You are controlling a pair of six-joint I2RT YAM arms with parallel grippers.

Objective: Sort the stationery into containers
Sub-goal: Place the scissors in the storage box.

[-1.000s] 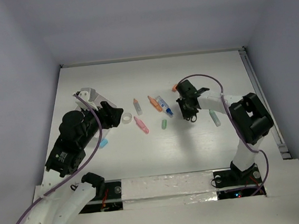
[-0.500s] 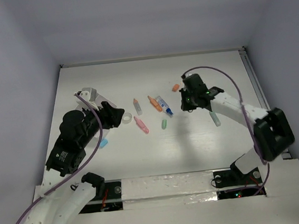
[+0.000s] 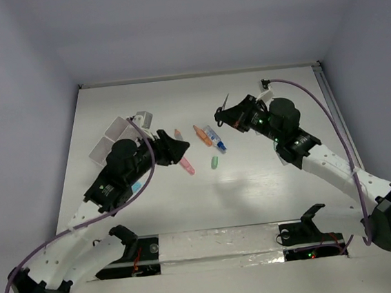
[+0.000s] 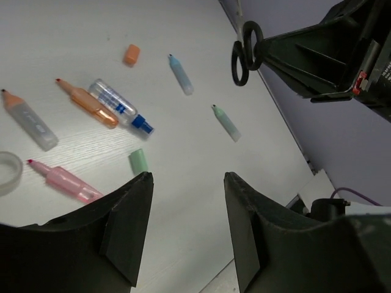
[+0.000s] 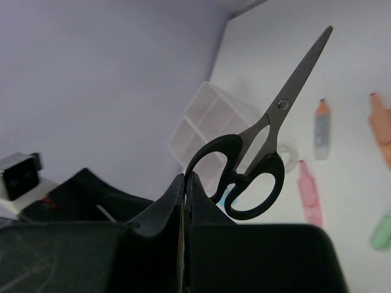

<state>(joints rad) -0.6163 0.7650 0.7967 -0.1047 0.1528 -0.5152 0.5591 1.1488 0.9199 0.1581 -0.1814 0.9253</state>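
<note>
Pinches small scissors [image 5: 275, 115], grey metal blades and glossy black plastic loop handles, in the right gripper [image 5: 184, 180], fingers pressed fully together on one loop. Blades closed into a single slim point. Hangs them in the air above the matte white table [image 3: 256, 196], right of centre and toward the far side. Seen from above, tip aimed at the far edge, long axis running near to far, loops at the gripper end. Holds the left gripper [image 4: 186, 183] about half open, broad black fingers apart with nothing between them, over the middle of the table. Scattered beneath, all lying flat: a stubby pink plastic marker [image 4: 64, 180], an orange marker [image 4: 90, 108] touching a clear blue-capped tube [image 4: 119, 105], a grey orange-tipped marker [image 4: 29, 126], a light blue marker [image 4: 181, 74], a pale green marker [image 4: 226, 122], a mint block [image 4: 138, 161], an orange block [image 4: 131, 54] and a clear tape ring [image 4: 6, 172]. At far left, translucent white square containers [image 3: 120, 131] joined side by side, open tops up, with the left arm's black wrist between them and the scissors.
</note>
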